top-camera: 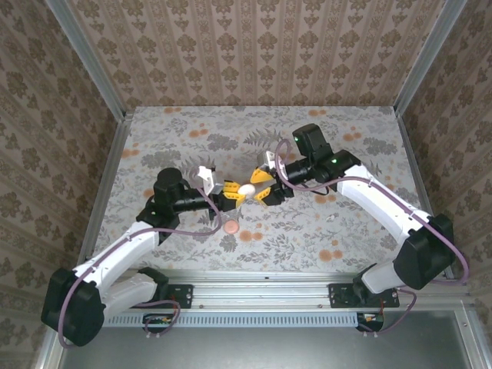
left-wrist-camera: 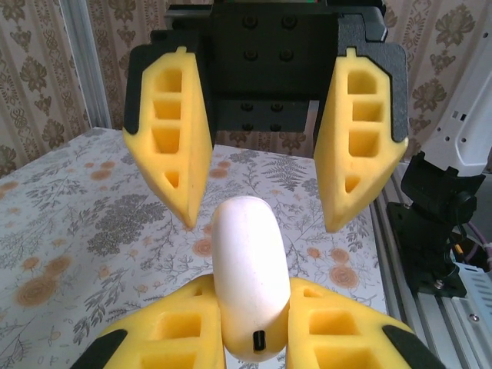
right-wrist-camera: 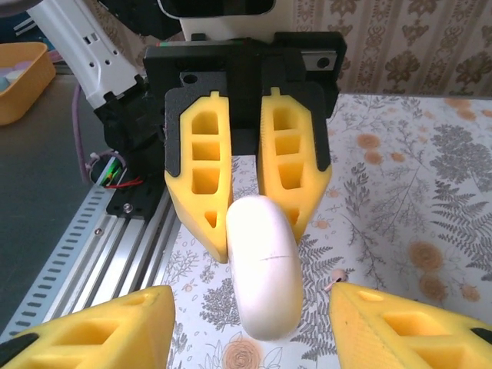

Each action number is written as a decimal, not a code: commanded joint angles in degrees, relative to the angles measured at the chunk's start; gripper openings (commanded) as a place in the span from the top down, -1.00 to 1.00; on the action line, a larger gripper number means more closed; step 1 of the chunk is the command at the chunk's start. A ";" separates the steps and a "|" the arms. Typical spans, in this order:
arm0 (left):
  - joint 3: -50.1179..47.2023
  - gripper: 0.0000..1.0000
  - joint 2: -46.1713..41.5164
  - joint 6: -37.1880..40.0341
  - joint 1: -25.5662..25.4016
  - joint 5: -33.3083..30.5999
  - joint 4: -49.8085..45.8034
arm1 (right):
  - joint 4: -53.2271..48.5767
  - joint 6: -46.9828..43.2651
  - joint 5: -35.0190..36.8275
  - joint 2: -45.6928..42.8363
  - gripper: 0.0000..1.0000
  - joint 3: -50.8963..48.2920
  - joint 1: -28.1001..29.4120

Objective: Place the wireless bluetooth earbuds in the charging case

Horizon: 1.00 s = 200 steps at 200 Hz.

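Note:
A white oval charging case (left-wrist-camera: pixel 250 277) with a small dark port at its near end and a thin seam (right-wrist-camera: pixel 265 257) hangs above the table's middle (top-camera: pixel 246 188). My left gripper (left-wrist-camera: pixel 252 296) is shut on its near end, seen from ahead (right-wrist-camera: pixel 257 231) and from above (top-camera: pixel 233 193). My right gripper (right-wrist-camera: pixel 254 307) stands open, its fingers (left-wrist-camera: pixel 181 177) flanking the case's far end with a gap on each side (top-camera: pixel 263 189). A tiny white piece (top-camera: pixel 330 217), perhaps an earbud, lies on the table beside the right arm; it is too small to tell.
A small salmon-pink round piece (top-camera: pixel 229 227) lies on the flowered table below the grippers. A metal rail (top-camera: pixel 261 296) runs along the near edge. Patterned walls (top-camera: pixel 254 46) enclose the table.

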 commanded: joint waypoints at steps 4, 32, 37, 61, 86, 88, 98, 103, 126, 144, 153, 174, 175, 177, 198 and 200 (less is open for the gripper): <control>2.36 0.72 -0.01 1.38 -0.55 1.88 0.57 | -2.98 -3.57 -0.31 0.99 -0.09 2.35 0.23; 2.67 0.72 -0.44 1.19 -0.75 1.86 0.55 | -3.06 -4.02 -1.54 2.28 0.07 3.08 0.32; 2.60 0.72 -0.57 1.23 -0.75 1.82 0.55 | -3.07 -4.13 -1.60 2.37 0.11 3.16 0.33; 2.30 0.73 -1.22 0.92 -0.79 1.38 0.70 | -2.57 -4.51 -1.40 2.64 0.19 2.99 0.41; 1.69 0.73 -1.92 0.14 -0.84 0.82 1.59 | -2.01 -4.67 -1.21 2.58 0.39 2.97 0.41; 1.63 0.73 -2.00 0.09 -0.86 0.70 1.73 | -1.99 -4.68 -1.16 2.63 0.43 2.98 0.43; 1.54 0.70 -2.25 0.04 -0.84 0.17 1.48 | -2.35 -4.89 -0.90 2.42 0.61 3.14 0.46; 1.57 0.67 -2.36 0.11 -0.84 -0.26 1.12 | -2.72 -5.07 -0.65 2.27 0.68 3.24 0.43; 2.20 0.40 -2.89 2.51 -0.84 -1.75 -3.37 | -4.45 -5.53 2.33 0.69 0.77 3.33 0.62; 3.71 0.01 -3.47 6.73 -0.84 -2.34 -9.54 | -7.81 -7.45 8.90 -0.95 0.77 3.62 1.49; 4.36 -0.11 -3.78 8.76 -0.92 -2.78 -12.30 | -9.09 -8.20 13.24 -1.72 0.77 3.69 2.21; 6.11 -0.13 -4.13 13.35 -1.05 -3.04 -17.45 | -13.32 -10.84 21.71 -2.70 0.77 4.56 4.12; 6.15 -0.13 -4.13 13.47 -1.08 -3.03 -17.68 | -13.47 -10.97 21.89 -2.71 0.77 4.61 4.20; 6.31 -0.13 -4.09 13.92 -1.09 -2.94 -18.12 | -13.71 -11.05 22.58 -2.71 0.76 4.71 4.37; 8.05 -0.12 -3.49 17.33 -1.66 -2.51 -22.19 | -16.43 -12.44 27.86 -2.55 0.75 6.16 6.40; 8.04 -0.12 -3.40 17.61 -1.70 -2.46 -22.28 | -16.60 -12.60 28.19 -2.54 0.75 6.22 6.61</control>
